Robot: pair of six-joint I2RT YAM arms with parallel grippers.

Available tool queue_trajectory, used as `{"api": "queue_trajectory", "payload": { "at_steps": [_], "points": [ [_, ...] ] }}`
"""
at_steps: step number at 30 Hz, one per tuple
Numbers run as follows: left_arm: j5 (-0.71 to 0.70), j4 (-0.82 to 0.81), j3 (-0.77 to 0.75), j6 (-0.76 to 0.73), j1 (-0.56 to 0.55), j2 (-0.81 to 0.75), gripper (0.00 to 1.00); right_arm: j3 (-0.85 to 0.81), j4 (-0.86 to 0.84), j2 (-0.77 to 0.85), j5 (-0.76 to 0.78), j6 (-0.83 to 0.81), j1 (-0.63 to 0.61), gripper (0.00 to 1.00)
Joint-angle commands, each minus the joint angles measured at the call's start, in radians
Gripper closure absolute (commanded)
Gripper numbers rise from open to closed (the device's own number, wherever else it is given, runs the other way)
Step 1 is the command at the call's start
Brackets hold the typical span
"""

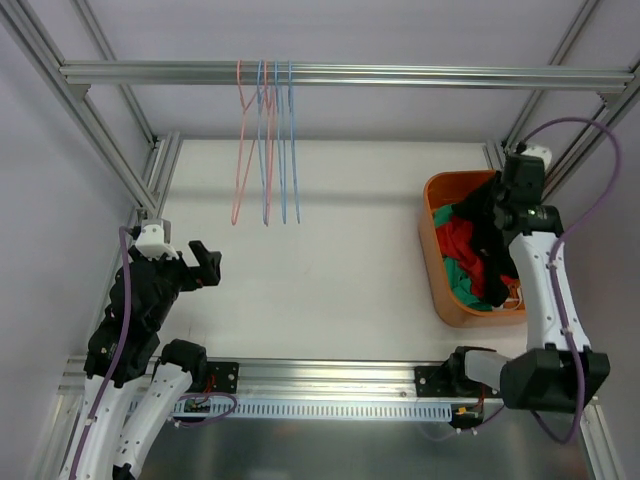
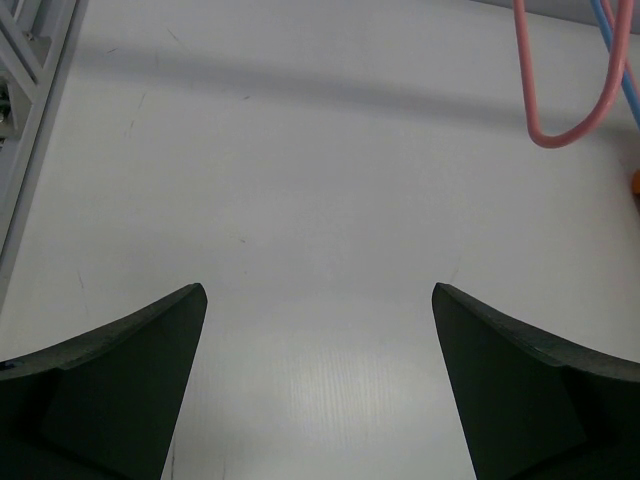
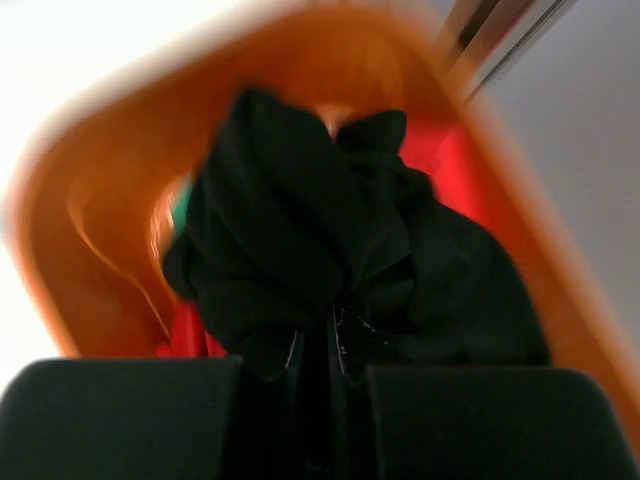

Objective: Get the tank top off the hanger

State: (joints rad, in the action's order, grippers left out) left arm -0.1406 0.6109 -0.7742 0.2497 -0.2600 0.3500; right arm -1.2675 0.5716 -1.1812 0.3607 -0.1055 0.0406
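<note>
Several bare pink and blue hangers [image 1: 265,140] hang from the top rail; none carries a garment. A pink hanger loop [image 2: 560,90] shows in the left wrist view. My right gripper [image 1: 500,205] is shut on a black tank top [image 1: 488,235], held over the orange basket [image 1: 440,260]. In the right wrist view the black tank top [image 3: 320,240] bunches out from between my closed fingers [image 3: 318,350]. My left gripper [image 1: 205,265] is open and empty above the white table at the left, its fingers [image 2: 110,390] spread wide.
The orange basket [image 3: 60,260] at the right holds red and green clothes [image 1: 465,255]. Aluminium frame posts stand at both sides and a rail runs along the near edge.
</note>
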Motion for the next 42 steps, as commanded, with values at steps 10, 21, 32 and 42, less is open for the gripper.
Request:
{"api": "queue_trajectory", "payload": {
  "at_steps": [10, 21, 32, 42],
  "points": [
    [-0.071, -0.026, 0.006, 0.010, 0.015, -0.031, 0.01, 0.335, -0.193, -0.219, -0.240, 0.267, 0.059, 1.00],
    [-0.010, -0.030, -0.037, 0.039, 0.172, 0.047, 0.01, -0.082, 0.121, -0.054, -0.172, 0.222, 0.091, 0.01],
    [0.019, 0.102, -0.276, 0.002, 0.252, 0.267, 0.01, -0.230, 0.332, 0.241, -0.339, -0.032, -0.022, 0.01],
    [0.102, 0.288, -0.401, -0.073, 0.243, 0.170, 0.01, -0.195, 0.606, 0.560, -0.310, -0.109, -0.142, 0.00]
  ]
}}
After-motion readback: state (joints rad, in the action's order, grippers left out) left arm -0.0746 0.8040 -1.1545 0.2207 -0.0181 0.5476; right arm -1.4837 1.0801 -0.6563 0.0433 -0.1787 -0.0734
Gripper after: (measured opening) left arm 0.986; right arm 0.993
